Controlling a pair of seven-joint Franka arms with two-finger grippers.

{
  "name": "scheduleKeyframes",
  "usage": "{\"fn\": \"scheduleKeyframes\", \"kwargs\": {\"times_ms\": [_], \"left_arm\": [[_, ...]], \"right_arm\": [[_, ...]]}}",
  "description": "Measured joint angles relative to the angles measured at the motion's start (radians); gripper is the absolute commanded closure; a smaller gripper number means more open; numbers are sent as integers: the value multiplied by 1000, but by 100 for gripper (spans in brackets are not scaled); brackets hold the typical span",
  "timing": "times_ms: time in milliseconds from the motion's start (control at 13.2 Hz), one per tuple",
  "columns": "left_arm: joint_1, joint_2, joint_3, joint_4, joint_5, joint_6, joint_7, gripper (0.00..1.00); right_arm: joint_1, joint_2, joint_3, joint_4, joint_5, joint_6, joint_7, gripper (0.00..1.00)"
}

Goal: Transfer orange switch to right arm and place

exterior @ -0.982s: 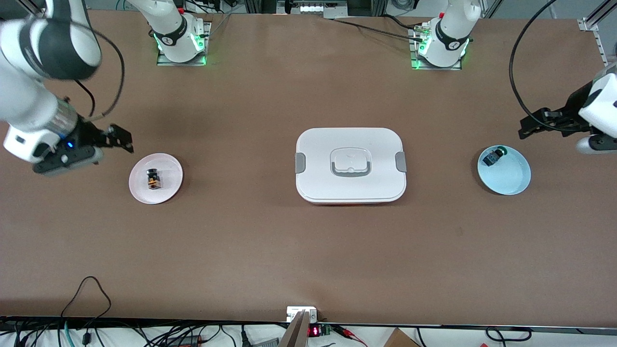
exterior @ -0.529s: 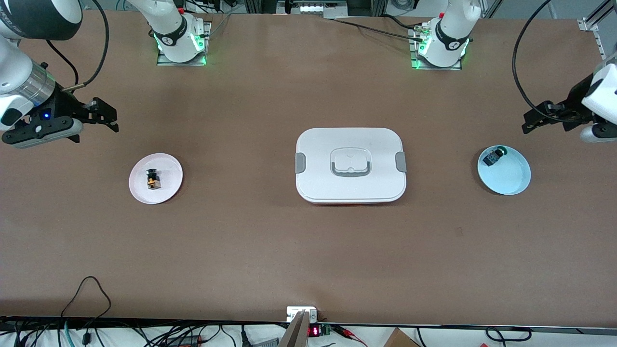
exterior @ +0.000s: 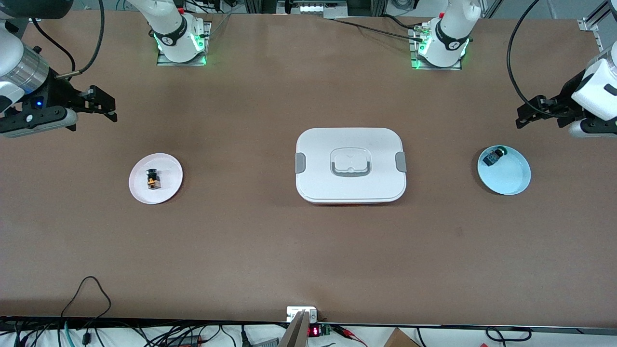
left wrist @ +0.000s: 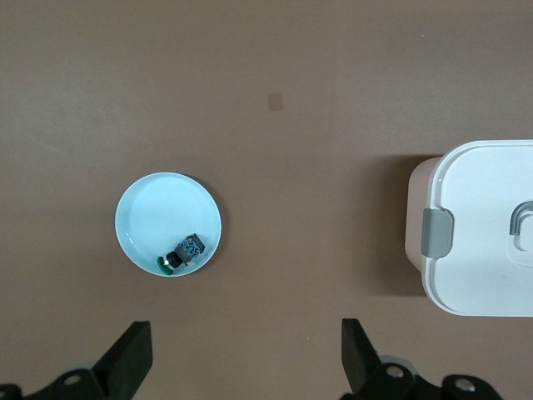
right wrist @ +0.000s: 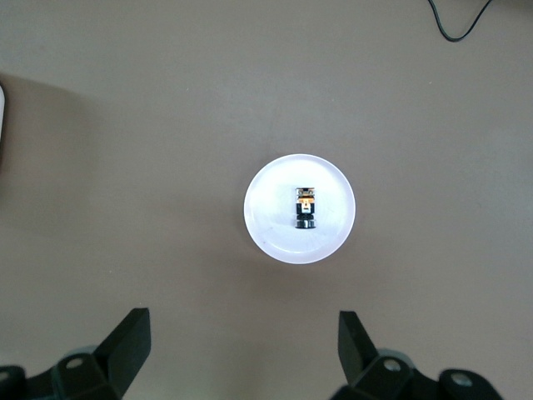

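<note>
The orange switch point(exterior: 153, 179) lies on its side on a small pink plate point(exterior: 168, 193), in the left half of the front view, toward the right arm's end of the brown worktop point(exterior: 308, 250). In the right wrist view the switch point(right wrist: 306, 208) sits near the middle of that plate point(right wrist: 271, 229), in the centre of the frame.

The right end effector point(exterior: 103, 105) hangs at the upper left of the front view, over bare worktop; its fingers point(right wrist: 133, 342) are spread wide and grasp nothing. The plate lies nearer to the front camera than the spot beneath it.

The left end effector point(exterior: 528, 113) hangs at the upper right of the front view, over bare worktop, also released and empty, its fingers point(left wrist: 133, 354) well apart in the left wrist view. Nearer to the front camera lies a light blue plate point(exterior: 511, 180) carrying a black-blue part with a green cap point(exterior: 494, 156), which rests at the plate's rim.

A white lidded box point(exterior: 351, 165) with grey side clips and a grey handle stands mid-frame, between the two plates and well apart from both.
</note>
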Motion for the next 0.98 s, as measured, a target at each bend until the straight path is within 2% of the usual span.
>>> {"fn": "scheduleKeyframes", "kwargs": {"times_ms": [982], "left_arm": [[-3, 0, -5, 5, 0, 2, 0, 0]], "right_arm": [[0, 19, -1, 7, 0, -4, -3, 0]]}}
